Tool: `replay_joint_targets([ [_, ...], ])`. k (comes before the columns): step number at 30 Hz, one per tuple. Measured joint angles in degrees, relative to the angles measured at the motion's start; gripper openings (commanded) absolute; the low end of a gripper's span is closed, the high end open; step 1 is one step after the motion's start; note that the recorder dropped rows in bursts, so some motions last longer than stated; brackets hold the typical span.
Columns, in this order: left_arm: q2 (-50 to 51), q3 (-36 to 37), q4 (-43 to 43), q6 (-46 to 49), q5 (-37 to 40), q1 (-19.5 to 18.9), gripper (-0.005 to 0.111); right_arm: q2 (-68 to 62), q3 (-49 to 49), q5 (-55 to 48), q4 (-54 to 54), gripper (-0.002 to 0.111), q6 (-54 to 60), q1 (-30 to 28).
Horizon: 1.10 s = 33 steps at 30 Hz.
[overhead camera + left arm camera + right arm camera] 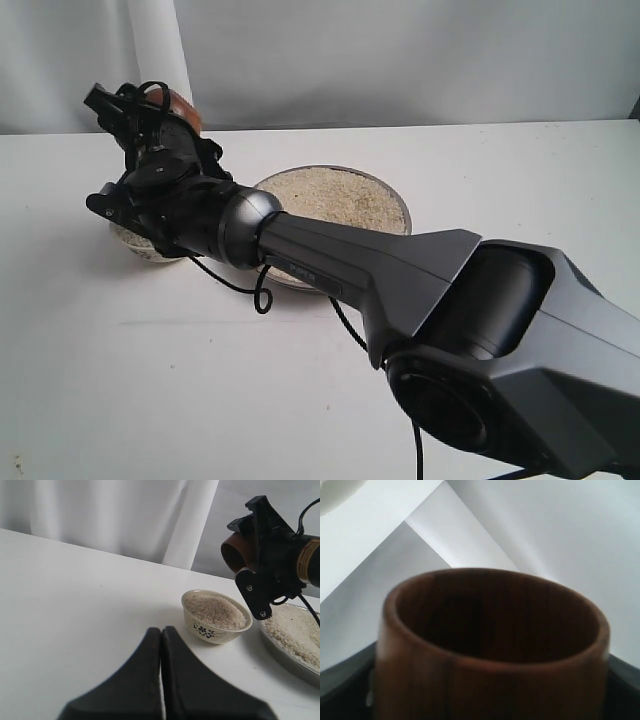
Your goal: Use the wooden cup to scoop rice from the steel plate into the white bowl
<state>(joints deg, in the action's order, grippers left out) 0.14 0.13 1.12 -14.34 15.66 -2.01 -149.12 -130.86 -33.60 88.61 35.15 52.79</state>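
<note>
The right gripper (257, 555) gripped the wooden cup (231, 552) in the air above the white bowl (215, 630) of rice (216, 611), beside the steel plate (282, 656). The left gripper (161, 632) was closed, empty.

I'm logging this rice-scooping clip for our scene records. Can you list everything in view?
table: one, white, under everything
curtain: one, white, behind the table
steel plate: one, silver, on the table beside the bowl
white bowl: one, cream with a dark flower print, on the table
rice: two lots, off-white, heaped in the white bowl and spread over the steel plate
wooden cup: one, reddish-brown, held up near the bowl, inside looks empty
right gripper: one, black, closed on the wooden cup
left gripper: one, black, shut, holding nothing
</note>
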Motion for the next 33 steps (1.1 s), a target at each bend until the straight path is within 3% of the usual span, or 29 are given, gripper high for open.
replay_joint_targets([
  [9,0.0,0.0,0.0,0.0,0.0,0.0,0.000,0.0,0.0,0.1,-1.1,0.000,-1.3,0.0],
  [14,0.0,0.0,0.0,0.0,0.0,0.0,0.000,0.0,0.0,0.1,-6.1,0.000,-12.0,0.0],
  [18,0.0,0.0,0.0,0.0,0.0,0.0,0.000,1.7,0.0,0.8,-18.3,0.000,-23.1,0.0],
  [22,0.0,0.0,0.0,0.0,0.0,0.0,0.000,6.3,0.0,1.3,-35.0,0.000,-25.7,-0.2],
  [30,0.0,0.0,0.0,0.0,0.0,0.0,0.000,15.7,0.0,-2.9,-60.1,0.000,-20.2,-2.6],
  [33,0.0,0.0,0.0,0.0,0.0,0.0,0.000,17.7,0.3,-7.1,-64.3,0.000,-17.0,-3.1],
])
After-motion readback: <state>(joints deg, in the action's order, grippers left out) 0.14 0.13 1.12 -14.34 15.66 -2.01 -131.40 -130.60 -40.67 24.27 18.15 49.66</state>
